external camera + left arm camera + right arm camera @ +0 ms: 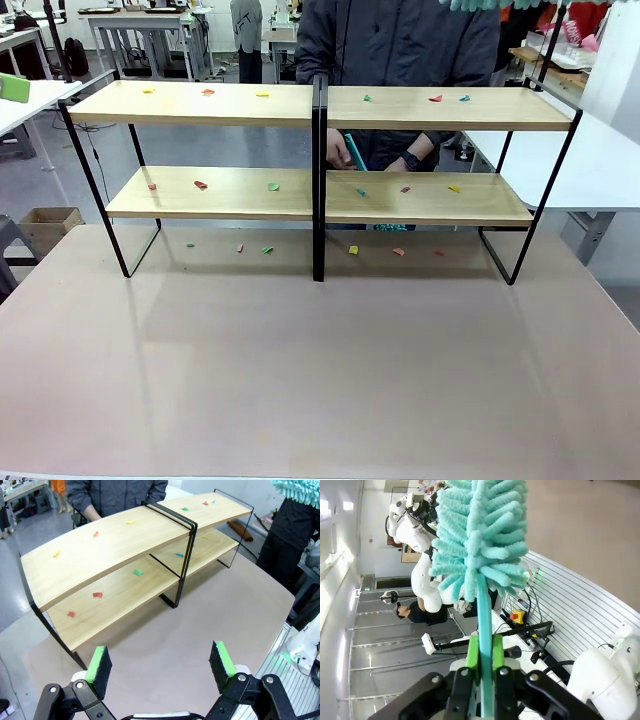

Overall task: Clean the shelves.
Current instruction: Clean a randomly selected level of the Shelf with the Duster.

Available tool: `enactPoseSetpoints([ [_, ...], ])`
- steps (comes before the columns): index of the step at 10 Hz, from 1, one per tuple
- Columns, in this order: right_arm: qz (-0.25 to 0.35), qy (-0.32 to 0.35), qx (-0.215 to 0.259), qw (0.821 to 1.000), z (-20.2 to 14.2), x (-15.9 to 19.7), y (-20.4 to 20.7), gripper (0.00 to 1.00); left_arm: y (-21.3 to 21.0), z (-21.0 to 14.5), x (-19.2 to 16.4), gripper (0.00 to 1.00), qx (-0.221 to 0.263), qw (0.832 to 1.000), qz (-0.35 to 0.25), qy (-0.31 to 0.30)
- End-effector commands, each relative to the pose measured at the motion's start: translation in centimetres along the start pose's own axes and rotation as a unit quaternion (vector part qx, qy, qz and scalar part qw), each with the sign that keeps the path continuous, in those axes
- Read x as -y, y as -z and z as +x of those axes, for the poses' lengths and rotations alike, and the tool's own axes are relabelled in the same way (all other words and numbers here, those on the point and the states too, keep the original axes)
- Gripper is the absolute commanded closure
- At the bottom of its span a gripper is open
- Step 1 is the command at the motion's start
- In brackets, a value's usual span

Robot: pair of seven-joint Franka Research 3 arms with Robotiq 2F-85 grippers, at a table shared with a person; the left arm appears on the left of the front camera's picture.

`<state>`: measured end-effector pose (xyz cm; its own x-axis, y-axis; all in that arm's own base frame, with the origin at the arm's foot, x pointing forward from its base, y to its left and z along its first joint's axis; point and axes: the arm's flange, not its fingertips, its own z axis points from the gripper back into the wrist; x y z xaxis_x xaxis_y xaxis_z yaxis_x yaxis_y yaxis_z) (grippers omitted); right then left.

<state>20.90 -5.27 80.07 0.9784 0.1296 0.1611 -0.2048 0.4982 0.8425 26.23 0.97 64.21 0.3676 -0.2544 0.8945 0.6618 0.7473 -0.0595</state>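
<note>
Broadly, a wide pinkish-grey table [320, 380] takes up the near half of the front view, and the shelves [200, 103] stand across its far part, well apart from the near edge. They are two tiers of light-wood boards on a thin black frame, split by a black centre post [319, 180].

A person [400, 40] in a dark jacket stands behind the shelves, just right of the post. One hand [338, 150] is at the back of the lower tier, holding a slim teal thing that I cannot identify.

The duster [480, 535], a fluffy teal head on a teal stick, stands up in the right wrist view. The right gripper [481, 655] is clamped tight on the stick, with a green pad pressed on each side of it.

The left gripper [160, 662] hangs above the bare table on the robot's side of the shelves. Its fingers are spread wide with nothing between them, and it touches nothing.

Small paper scraps [208, 92] in red, yellow, green and blue lie scattered:
- Top boards: three scraps left of the post and three to its right.
- Lower boards: three scraps on each side of the post.
- Table under the rack: six more in a loose row.
</note>
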Motion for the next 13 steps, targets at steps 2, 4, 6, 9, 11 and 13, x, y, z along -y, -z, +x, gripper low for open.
enactPoseSetpoints([
  [2,-0.03,-0.056,-0.045,0.997,-3.2,-0.3,3.2,0.88,0.1,-0.1,-0.1,0.0,0.002,1.0,-0.005,0.004],
  [4,-0.041,-0.102,-0.086,0.99,-5.0,2.2,12.8,0.88,0.1,-0.1,-0.1,0.0,0.002,1.0,-0.005,0.004],
  [6,-0.05,-0.144,-0.088,0.984,-3.4,1.9,21.0,0.88,0.1,-0.1,-0.1,0.0,0.002,1.0,-0.005,0.004],
  [9,-0.144,-0.164,-0.069,0.973,-2.7,1.7,30.2,0.88,0.1,-0.1,-0.1,0.0,0.002,1.0,-0.005,0.004],
  [11,-0.091,-0.135,-0.086,0.983,-3.0,2.6,26.6,0.88,0.1,-0.1,-0.1,0.0,0.002,1.0,-0.005,0.004],
  [13,-0.186,-0.163,-0.084,0.965,-2.0,1.6,31.3,0.88,0.1,-0.1,-0.1,0.0,0.002,1.0,-0.005,0.004],
])
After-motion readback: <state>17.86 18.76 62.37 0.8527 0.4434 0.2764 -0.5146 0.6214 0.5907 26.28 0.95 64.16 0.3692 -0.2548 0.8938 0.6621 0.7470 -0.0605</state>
